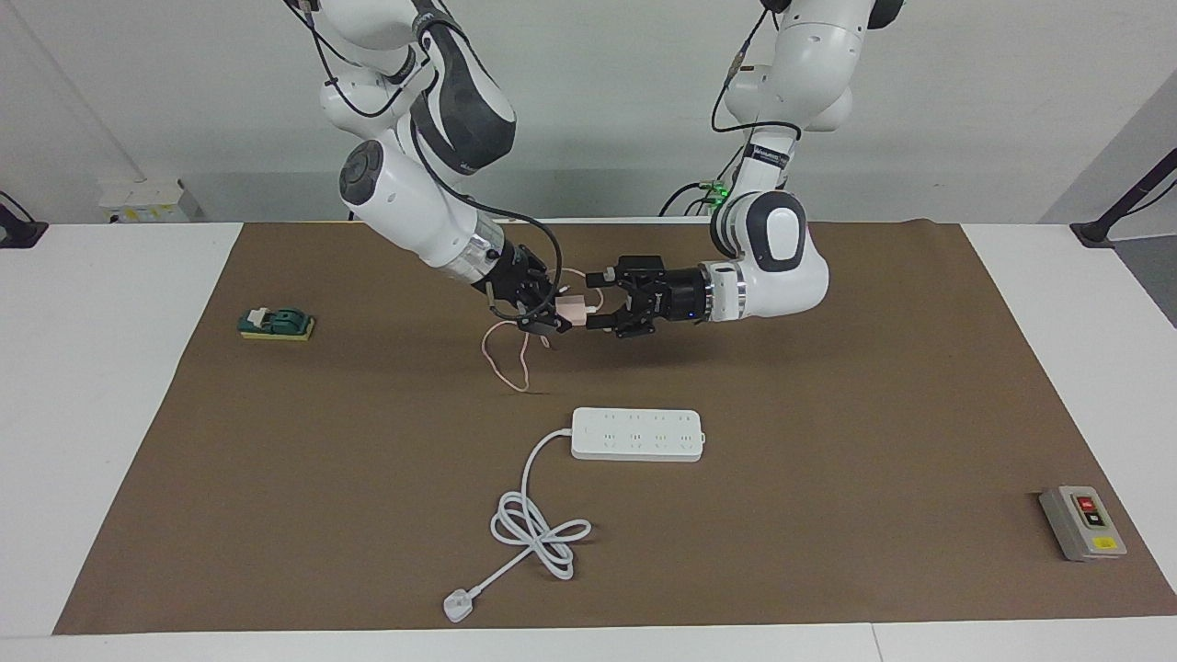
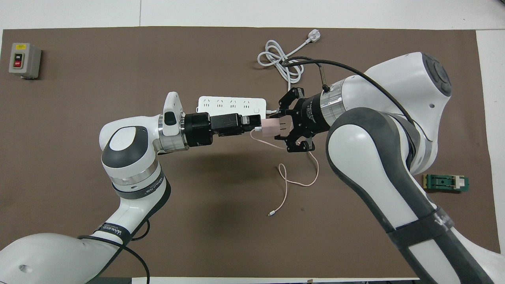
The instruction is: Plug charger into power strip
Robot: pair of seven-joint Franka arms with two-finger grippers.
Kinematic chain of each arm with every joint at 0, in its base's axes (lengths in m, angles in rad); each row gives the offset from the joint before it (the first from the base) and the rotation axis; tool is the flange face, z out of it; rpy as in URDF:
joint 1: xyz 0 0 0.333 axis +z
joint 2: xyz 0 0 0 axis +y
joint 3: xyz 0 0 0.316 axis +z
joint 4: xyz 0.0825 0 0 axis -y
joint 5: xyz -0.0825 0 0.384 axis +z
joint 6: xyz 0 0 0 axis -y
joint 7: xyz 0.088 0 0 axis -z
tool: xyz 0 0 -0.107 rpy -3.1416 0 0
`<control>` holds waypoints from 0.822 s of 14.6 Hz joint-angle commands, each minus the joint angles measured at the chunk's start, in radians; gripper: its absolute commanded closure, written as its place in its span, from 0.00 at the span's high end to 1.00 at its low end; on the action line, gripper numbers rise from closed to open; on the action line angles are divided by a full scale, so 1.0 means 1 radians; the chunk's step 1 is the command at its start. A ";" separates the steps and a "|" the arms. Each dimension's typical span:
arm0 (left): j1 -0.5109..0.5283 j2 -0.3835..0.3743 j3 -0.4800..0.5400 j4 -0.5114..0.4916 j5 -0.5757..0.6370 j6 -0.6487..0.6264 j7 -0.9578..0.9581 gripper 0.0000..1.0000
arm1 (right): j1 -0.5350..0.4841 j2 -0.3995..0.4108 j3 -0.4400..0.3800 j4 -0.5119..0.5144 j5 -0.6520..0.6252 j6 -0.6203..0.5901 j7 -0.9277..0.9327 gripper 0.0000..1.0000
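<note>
My right gripper [image 1: 561, 313] [image 2: 281, 128] is shut on the small pale-pink charger [image 1: 573, 311] [image 2: 270, 128] and holds it in the air over the mat's middle. The charger's thin pink cable [image 1: 506, 360] [image 2: 300, 179] hangs down and loops on the mat. My left gripper [image 1: 599, 299] [image 2: 253, 127] faces it, open, with its fingertips just at the charger's free end. The white power strip [image 1: 637, 434] [image 2: 232, 103] lies flat on the mat, farther from the robots than both grippers. In the overhead view the left gripper covers part of it.
The strip's thick white cord [image 1: 538, 529] [image 2: 282, 63] coils to a white plug [image 1: 457, 606] [image 2: 313, 36] near the table's edge. A grey button box [image 1: 1082, 522] [image 2: 24, 60] sits toward the left arm's end. A green block [image 1: 276, 324] [image 2: 446, 183] lies toward the right arm's end.
</note>
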 commanded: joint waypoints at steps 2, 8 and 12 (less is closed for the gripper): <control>0.012 0.010 -0.001 0.002 -0.013 0.017 -0.005 1.00 | -0.001 -0.009 0.002 0.018 -0.003 0.004 0.025 0.00; 0.005 0.010 -0.001 -0.004 -0.013 0.030 -0.005 1.00 | 0.010 -0.008 0.002 0.023 -0.003 0.033 0.036 0.00; 0.000 0.009 -0.005 -0.004 -0.013 0.025 -0.002 1.00 | 0.010 -0.006 0.004 0.023 0.001 0.030 0.074 0.00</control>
